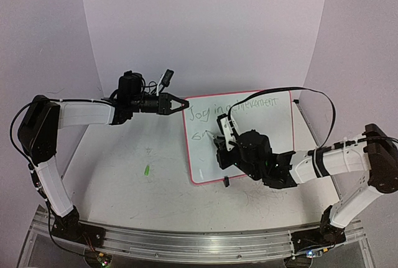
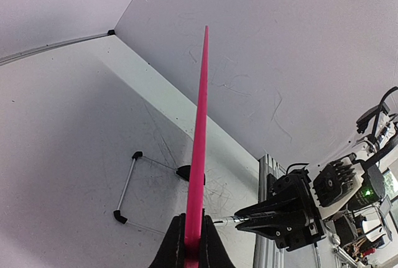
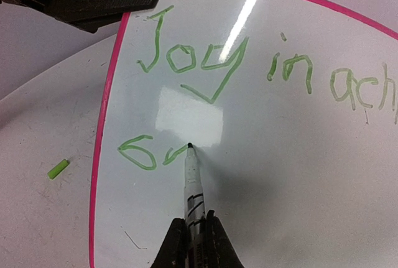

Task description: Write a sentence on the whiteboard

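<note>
My left gripper (image 1: 176, 104) is clamped on the pink-red rim of the large glossy white whiteboard (image 1: 267, 150), at its far left corner. The board is held at a slant over the pale surface (image 1: 118, 181) in front of my right gripper (image 3: 194, 242), which is shut tight on a slim white marker (image 3: 192, 181) with its tip on the board. The green handwritten sentence (image 3: 205, 63) has its first line; the second has barely begun beside the tip. Next, I judge, comes steady rightward strokes under light pressure.
</note>
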Available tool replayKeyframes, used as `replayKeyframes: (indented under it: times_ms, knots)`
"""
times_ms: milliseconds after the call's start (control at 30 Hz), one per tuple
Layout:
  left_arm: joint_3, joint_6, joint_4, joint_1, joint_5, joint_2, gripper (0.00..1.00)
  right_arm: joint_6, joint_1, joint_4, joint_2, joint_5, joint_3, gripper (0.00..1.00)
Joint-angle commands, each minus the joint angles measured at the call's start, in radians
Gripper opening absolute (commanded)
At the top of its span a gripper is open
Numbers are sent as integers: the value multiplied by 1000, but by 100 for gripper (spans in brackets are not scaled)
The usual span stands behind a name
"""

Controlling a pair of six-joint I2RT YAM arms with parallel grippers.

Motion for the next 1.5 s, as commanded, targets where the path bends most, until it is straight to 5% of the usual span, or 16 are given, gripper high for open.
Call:
replayKeyframes:
  times_ms: [0, 1467]
  knots:
    - [0, -3, 33, -1, 1, -35, 0, 32, -16, -39, -40, 40, 2, 0]
    - [1, -2, 29, 0, 2, -33, 0, 61, -31, -48, -37, 46, -3, 0]
